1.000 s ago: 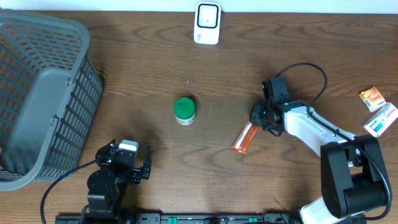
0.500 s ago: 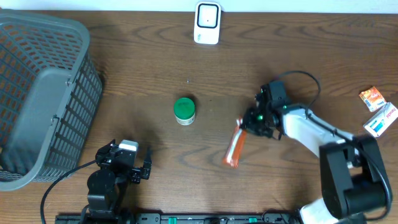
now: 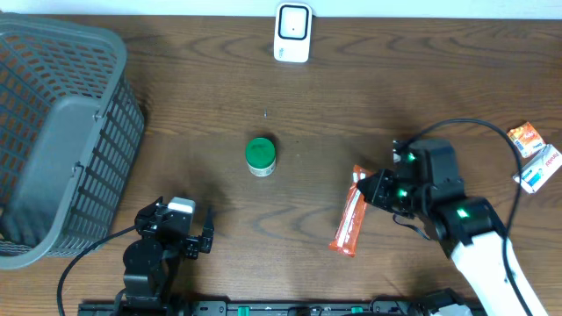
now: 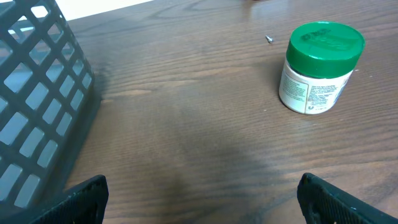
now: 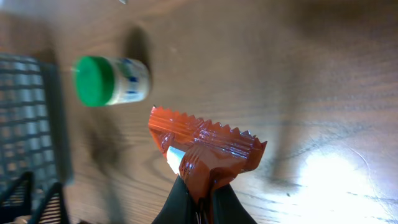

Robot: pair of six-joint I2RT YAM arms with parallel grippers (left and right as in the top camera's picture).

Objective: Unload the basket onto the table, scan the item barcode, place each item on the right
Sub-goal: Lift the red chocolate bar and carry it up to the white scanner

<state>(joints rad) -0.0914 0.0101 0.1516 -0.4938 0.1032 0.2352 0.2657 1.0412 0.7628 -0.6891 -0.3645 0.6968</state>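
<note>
Two fingers of the right gripper pinch shut on one end of the orange snack packet, right of the green-lidded jar, while the left gripper stands wide open.

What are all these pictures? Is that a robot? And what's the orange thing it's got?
Yes, it is a robot with two arms, sitting at a wooden table. One picture looks straight down from above. The other two come from little cameras on the arms' wrists. Each arm ends in a pincher called an end effector. The right end effector is shut on an orange snack packet, pinching one end of it. The left end effector is open and holds nothing. Also on the table are a jar with a green lid, a grey basket, a white box at the far edge that is probably the scanner, and two small packets at the right.
</note>
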